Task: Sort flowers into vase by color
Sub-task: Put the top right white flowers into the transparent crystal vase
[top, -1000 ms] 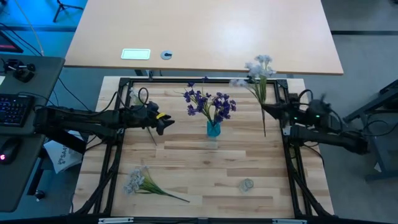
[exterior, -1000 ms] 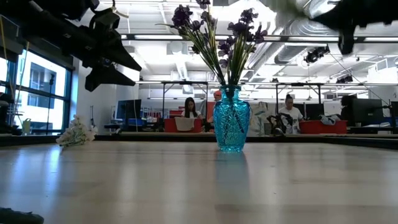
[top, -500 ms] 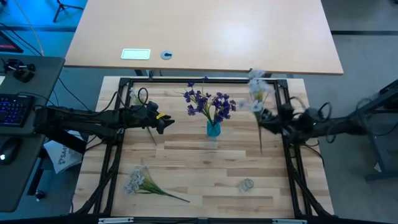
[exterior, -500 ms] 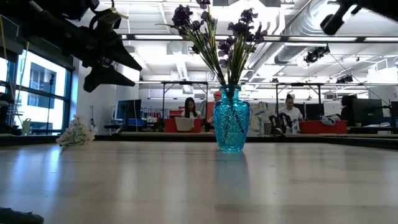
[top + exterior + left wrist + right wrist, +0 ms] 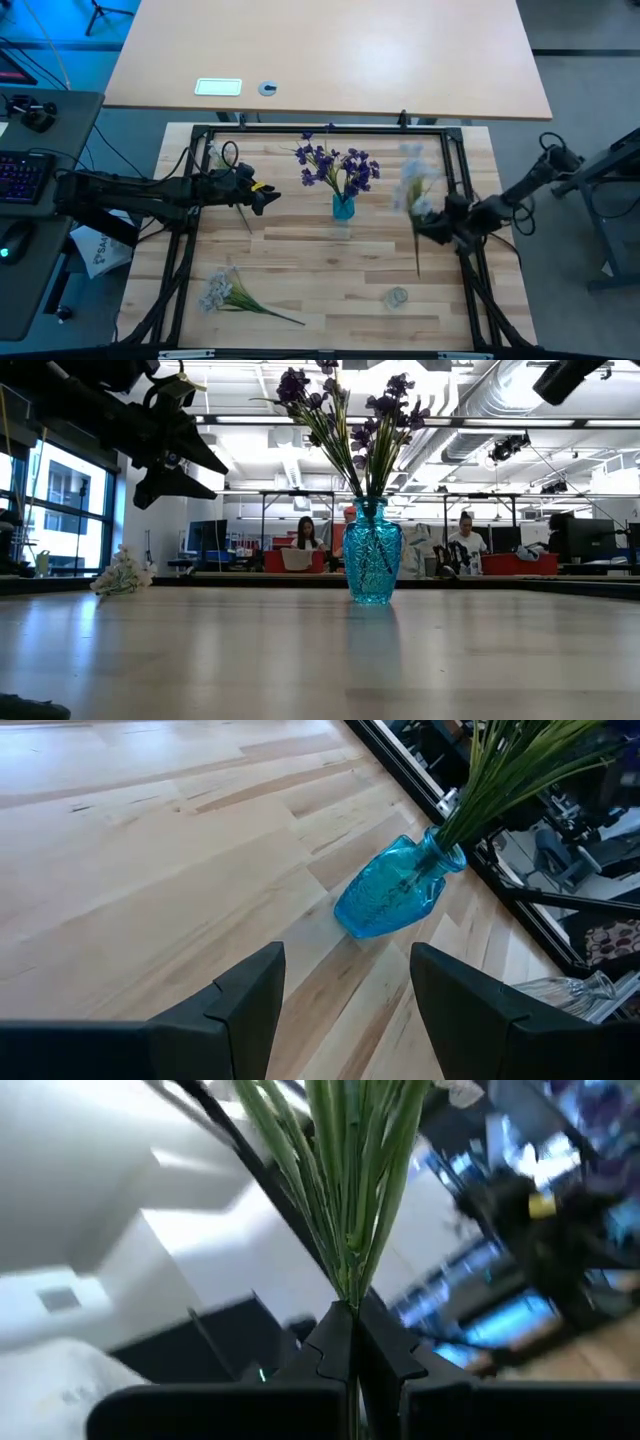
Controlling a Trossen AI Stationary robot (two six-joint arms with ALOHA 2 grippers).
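A blue glass vase [image 5: 343, 207] stands upright on its base near the table's middle and holds dark purple flowers [image 5: 336, 165]; both show in the low view, vase [image 5: 372, 555] and flowers [image 5: 345, 410]. My right gripper [image 5: 432, 215] hovers right of the vase, shut on a pale white-lavender sprig [image 5: 412, 182]. My left gripper [image 5: 264, 196] waits open left of the vase; its wrist view shows the vase [image 5: 392, 896] ahead of it. A second pale sprig [image 5: 226, 291] lies flat near the table's near left corner. My right gripper [image 5: 352, 1338] pinches the pale sprig's bundle of green stems [image 5: 350, 1275] between its two fingers, which lie across the stems. The blooms reach toward the far edge and the stem end [image 5: 418, 262] sticks out toward the near edge. The sprig is lifted clear of the table.
A small clear glass vase [image 5: 398, 296] lies near the table's near right corner, also in the left wrist view [image 5: 568, 990]. A black frame [image 5: 300, 130] runs around the wooden table. People sit at desks in the room beyond [image 5: 303, 540].
My right gripper has carried the pale sprig from the far right corner toward the near edge, rising and turning as the arm swung. The sprig's blooms now sit level with the blue vase, to its right.
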